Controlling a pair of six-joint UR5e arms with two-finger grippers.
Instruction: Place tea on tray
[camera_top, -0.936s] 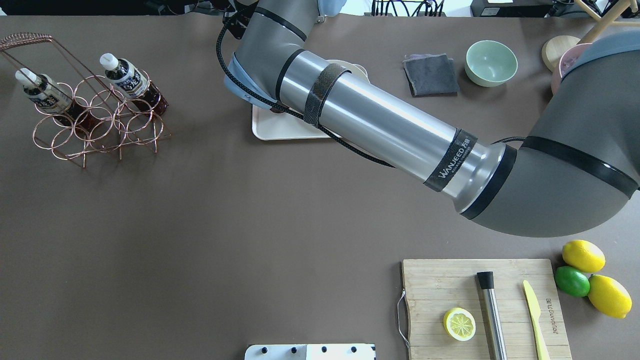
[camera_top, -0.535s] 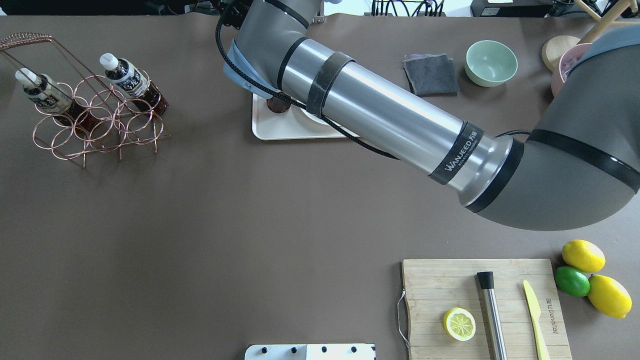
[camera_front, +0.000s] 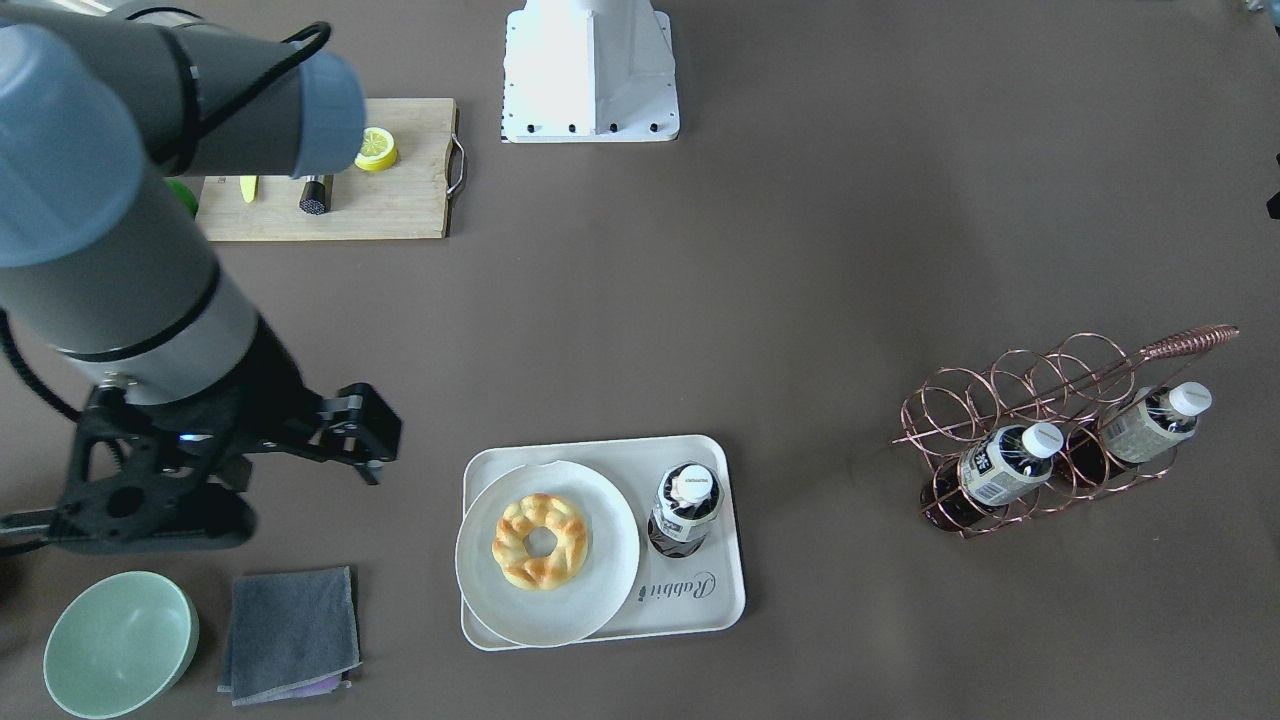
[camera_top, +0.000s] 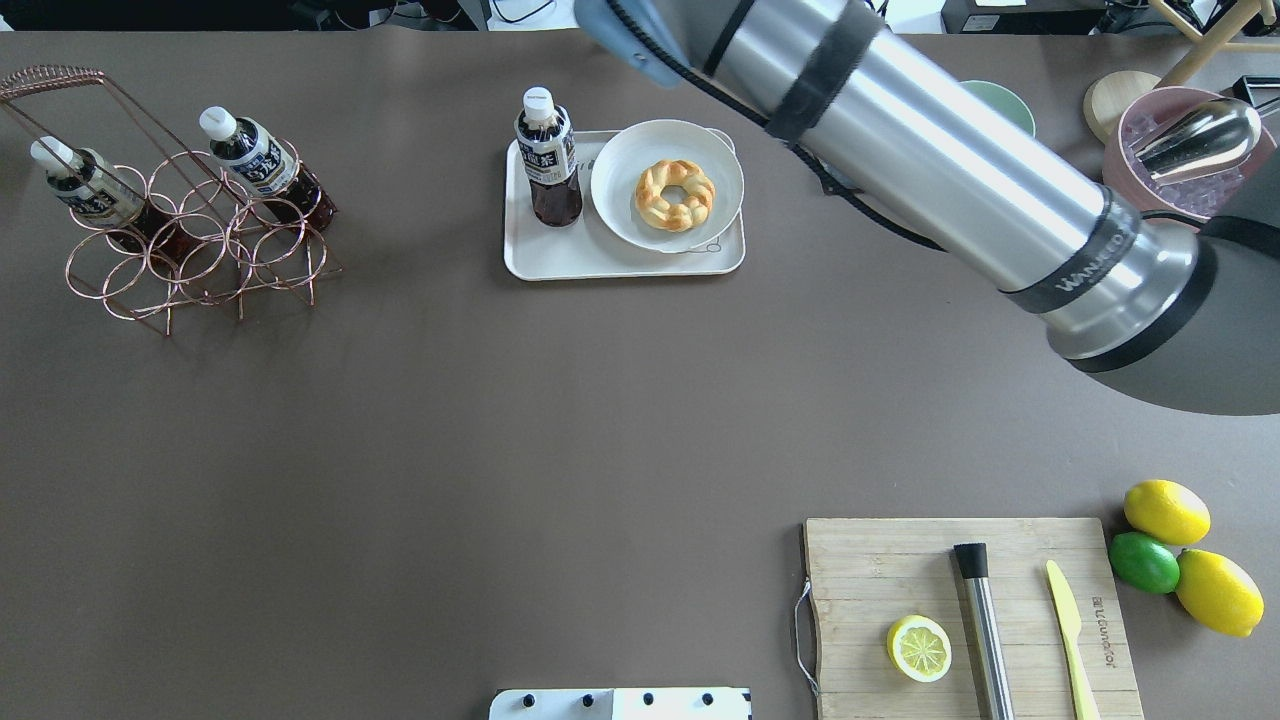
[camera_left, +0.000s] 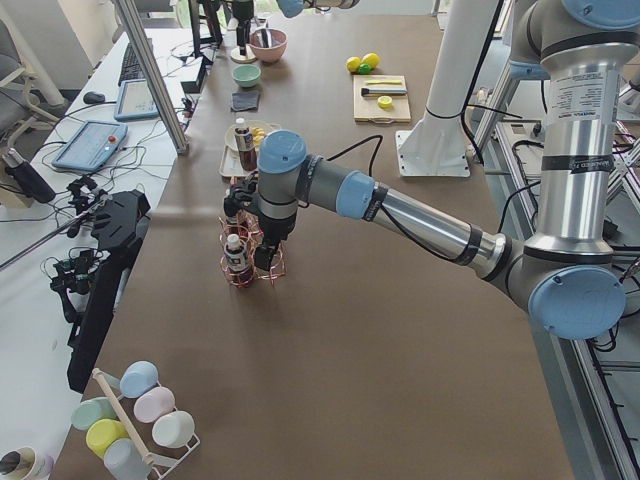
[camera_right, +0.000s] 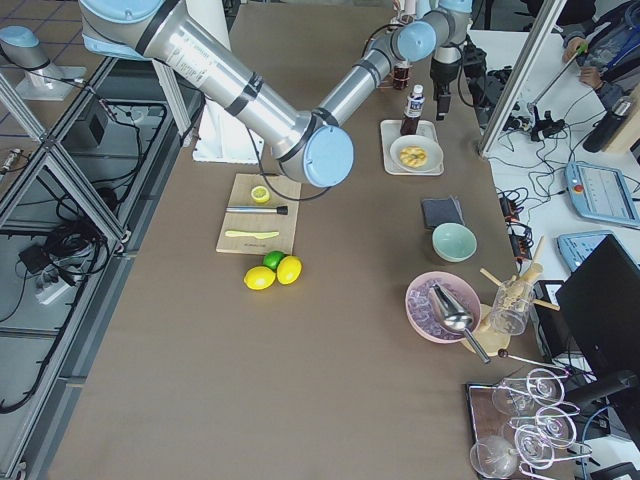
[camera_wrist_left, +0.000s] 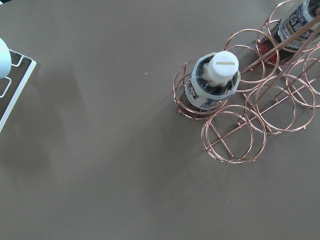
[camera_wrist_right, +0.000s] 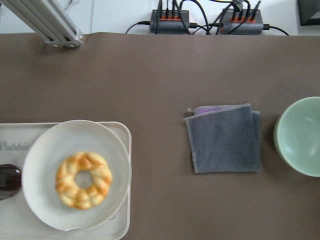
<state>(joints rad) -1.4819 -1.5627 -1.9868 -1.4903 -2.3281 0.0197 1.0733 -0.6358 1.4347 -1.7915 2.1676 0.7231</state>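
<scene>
The right gripper (camera_front: 384, 438) hangs empty with its jaws apart. The tea (camera_front: 686, 508) stands upright on the tray (camera_front: 692, 612), just past the plate (camera_front: 603, 562) from that gripper. The left gripper (camera_left: 266, 258) hovers over the wire rack (camera_left: 250, 272); it is spread open.

Overhead view, upper middle: a round white plate (camera_top: 612, 172) holding a braided ring pastry (camera_top: 675, 195). Upper left: a copper wire rack (camera_top: 200, 252) with two tilted bottles (camera_top: 262, 163) standing in its rings. Lower right: a wooden cutting board (camera_top: 870, 570) carrying a lemon half (camera_top: 919, 648), a steel muddler (camera_top: 984, 630) and a yellow knife (camera_top: 1070, 630), with two lemons (camera_top: 1166, 511) and a lime (camera_top: 1144, 562) just beside its right edge. Upper right: a pink bowl (camera_top: 1118, 150) of ice with a metal scoop (camera_top: 1200, 135). Front-facing view, lower left: a folded grey cloth (camera_front: 290, 633) beside a pale green bowl (camera_front: 120, 643)
</scene>
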